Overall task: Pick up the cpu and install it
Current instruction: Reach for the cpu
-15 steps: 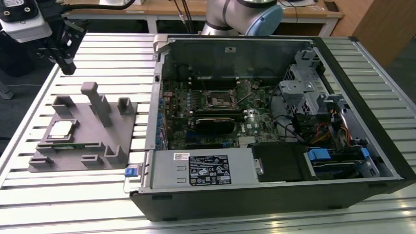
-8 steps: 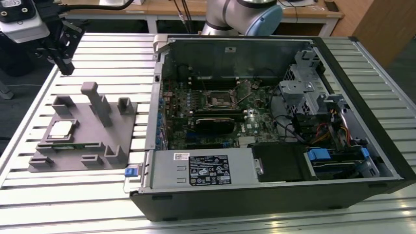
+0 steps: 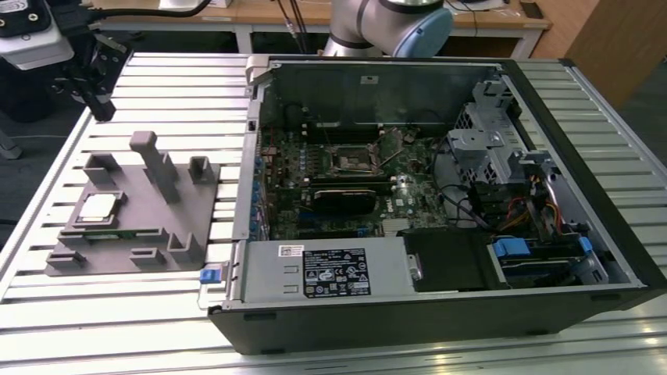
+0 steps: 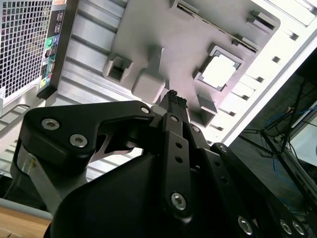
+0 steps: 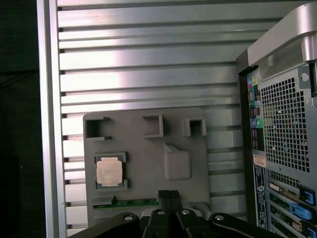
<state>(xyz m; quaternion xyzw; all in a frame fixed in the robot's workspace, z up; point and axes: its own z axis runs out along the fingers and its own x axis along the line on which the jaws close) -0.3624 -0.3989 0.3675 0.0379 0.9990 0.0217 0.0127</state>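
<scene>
Well, the claw (image 5: pixel 169 194) was pinched shut, with its two fingertips pressed together, and it held nothing. In both wrist views it hung over the grey tray (image 5: pixel 143 144). The cpu (image 5: pixel 109 172) sat flat in a small square pocket on that tray, pale shiny side up. It was apart from the claw and not touched by it.

In the exterior view the tray lay on the ribbed metal table (image 3: pixel 177 86). It was just beside the open computer case (image 3: pixel 438 328), on the exterior view's left of it. The cpu was on the tray, well apart from the dark square socket (image 3: pixel 352 160) on the board inside the case. The socket's middle looked hollow.
</scene>
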